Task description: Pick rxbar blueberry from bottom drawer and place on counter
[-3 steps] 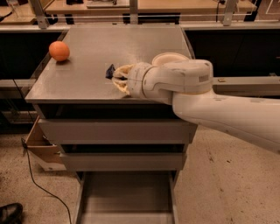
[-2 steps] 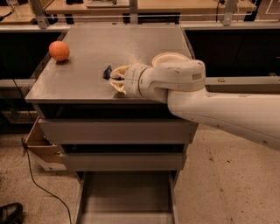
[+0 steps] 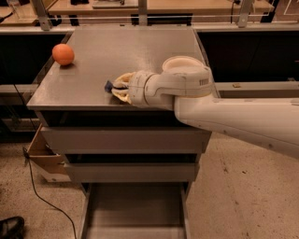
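- Nearest my camera, the bottom drawer (image 3: pixel 135 210) stands pulled out at floor level, a shallow grey tray with thin side walls.
- At lower left, a dark shoe (image 3: pixel 11 226) and a black cable (image 3: pixel 44 198) lie on the speckled floor. A brown cardboard box (image 3: pixel 42 156) sits just beside the cabinet's left side.
- Above the tray, two wider drawers (image 3: pixel 126 140) are stacked one over the other, their fronts plain grey.
- My white arm (image 3: pixel 233 112) reaches in from the right, over the front edge of the grey desk (image 3: pixel 140 42).
- The claw (image 3: pixel 113 87) sits low over the desk's front strip, left of middle, its pale fingers (image 3: pixel 122 78) opening around the rxbar blueberry (image 3: pixel 108 86). Only the bar's dark blue end shows past the tips, and I cannot tell whether it touches the desk.
- Farther back on the left, a round orange (image 3: pixel 63 54) rests on the desk, well apart from the claw.
- Behind it all — pale wooden tabletops (image 3: pixel 117 7).
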Controlling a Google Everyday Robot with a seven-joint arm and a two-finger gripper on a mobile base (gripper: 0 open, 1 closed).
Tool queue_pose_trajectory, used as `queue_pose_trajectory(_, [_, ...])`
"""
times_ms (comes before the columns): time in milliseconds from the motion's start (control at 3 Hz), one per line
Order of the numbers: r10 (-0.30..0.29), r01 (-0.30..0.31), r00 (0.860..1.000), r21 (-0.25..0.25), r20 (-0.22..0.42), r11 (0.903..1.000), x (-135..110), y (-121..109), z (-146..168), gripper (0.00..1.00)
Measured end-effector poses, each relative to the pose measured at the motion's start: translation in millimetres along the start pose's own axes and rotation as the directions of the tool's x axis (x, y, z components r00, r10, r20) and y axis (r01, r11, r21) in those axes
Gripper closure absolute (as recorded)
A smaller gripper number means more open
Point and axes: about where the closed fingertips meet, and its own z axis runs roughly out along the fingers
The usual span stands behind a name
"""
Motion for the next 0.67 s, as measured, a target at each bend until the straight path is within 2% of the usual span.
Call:
queue_pose_trajectory(333, [0.000, 0.000, 1.000, -0.022, 0.013, 0.9998, -4.0, 7.7, 3.6, 0.06])
queue_pose_trajectory(667, [-0.009, 0.010, 1.000, -0.043, 0.021, 0.9990, -9.3, 13.1, 0.1, 0.00])
